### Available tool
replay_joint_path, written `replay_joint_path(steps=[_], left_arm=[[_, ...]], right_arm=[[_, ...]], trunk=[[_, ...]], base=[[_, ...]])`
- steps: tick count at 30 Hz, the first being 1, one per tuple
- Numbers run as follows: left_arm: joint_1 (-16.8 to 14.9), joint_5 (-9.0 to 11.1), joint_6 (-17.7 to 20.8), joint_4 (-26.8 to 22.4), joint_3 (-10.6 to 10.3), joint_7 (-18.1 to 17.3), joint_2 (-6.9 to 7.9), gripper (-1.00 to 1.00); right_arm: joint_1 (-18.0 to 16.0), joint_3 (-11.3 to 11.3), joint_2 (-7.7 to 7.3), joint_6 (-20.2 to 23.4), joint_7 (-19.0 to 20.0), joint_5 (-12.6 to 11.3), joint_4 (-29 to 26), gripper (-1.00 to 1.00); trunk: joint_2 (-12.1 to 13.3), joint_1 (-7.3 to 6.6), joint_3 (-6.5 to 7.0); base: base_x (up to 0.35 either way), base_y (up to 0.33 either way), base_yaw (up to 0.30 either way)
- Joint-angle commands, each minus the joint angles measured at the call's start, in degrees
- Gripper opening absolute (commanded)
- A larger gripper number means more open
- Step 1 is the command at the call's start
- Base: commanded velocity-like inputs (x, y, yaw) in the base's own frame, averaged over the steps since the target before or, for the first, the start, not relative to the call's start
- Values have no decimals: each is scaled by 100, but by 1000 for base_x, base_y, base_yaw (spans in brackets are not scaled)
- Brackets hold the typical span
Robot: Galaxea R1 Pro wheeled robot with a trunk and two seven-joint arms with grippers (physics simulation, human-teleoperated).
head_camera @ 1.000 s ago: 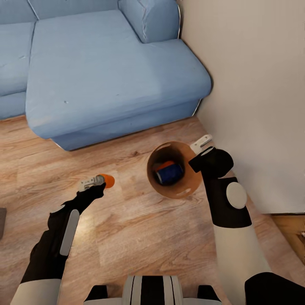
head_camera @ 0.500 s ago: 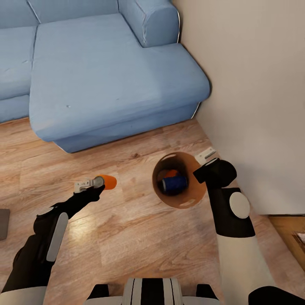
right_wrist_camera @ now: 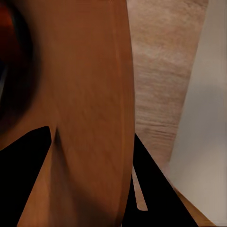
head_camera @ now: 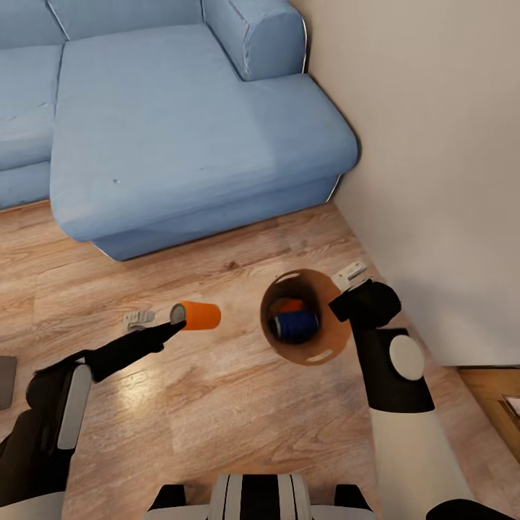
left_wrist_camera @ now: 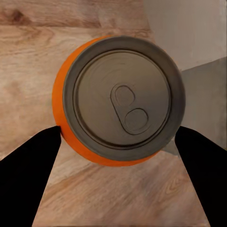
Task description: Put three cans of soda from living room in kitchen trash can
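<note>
Living-room corner, seen from above the robot, with a blue sofa (head_camera: 180,115) at the back and plank floor (head_camera: 217,404) in front. At left, the left gripper (head_camera: 175,323) carries an orange can (head_camera: 196,315) lying on its side above the floor, silver top toward the arm; in the wrist view its dark fingers (left_wrist_camera: 28,161) flank the can (left_wrist_camera: 118,101) on both sides, touching or nearly so, so the can appears pinched between them. Held this way, it can probably be swung across and dropped in. Near the can, a small pale piece is part of the gripper itself. Right of centre is the bin (head_camera: 307,350), mouth up, already holding a blue can (head_camera: 296,325) and another orange can (head_camera: 290,305). At right, the right gripper (head_camera: 345,283) straddles the bin's rim (right_wrist_camera: 120,94), one finger inside and one outside, seemingly clamped on the wall to carry it. Beige wall (head_camera: 433,144) closes the scene.
</note>
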Motion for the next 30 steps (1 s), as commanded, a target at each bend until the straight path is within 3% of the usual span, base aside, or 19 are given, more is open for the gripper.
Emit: replay_joint_path(steps=[1, 5, 21, 28, 30], left_arm=[[1, -14, 77, 0, 33, -185, 0, -100], [0, -14, 292, -1, 61, -677, -2, -100], [-1, 26, 821, -2, 67, -1896, -21, -100], [-1, 523, 986, 5, 59, -2116, -13, -100], [-1, 578, 1030, 6, 58, -2123, -11, -100]], right_arm=[[32, 6, 5, 23, 0, -46, 2, -100], [62, 30, 9, 23, 0, -61, 10, -100], [112, 50, 19, 23, -15, -192, 134, -100], [167, 91, 41, 23, -74, -192, 445, -100], [169, 94, 45, 23, -77, -192, 525, -100]], trunk=[[0, -1, 1], [0, -1, 1], [0, -1, 1], [0, -1, 1], [0, -1, 1]], base=[[0, 0, 0], [0, 0, 0], [0, 0, 0], [0, 0, 0], [0, 0, 0]])
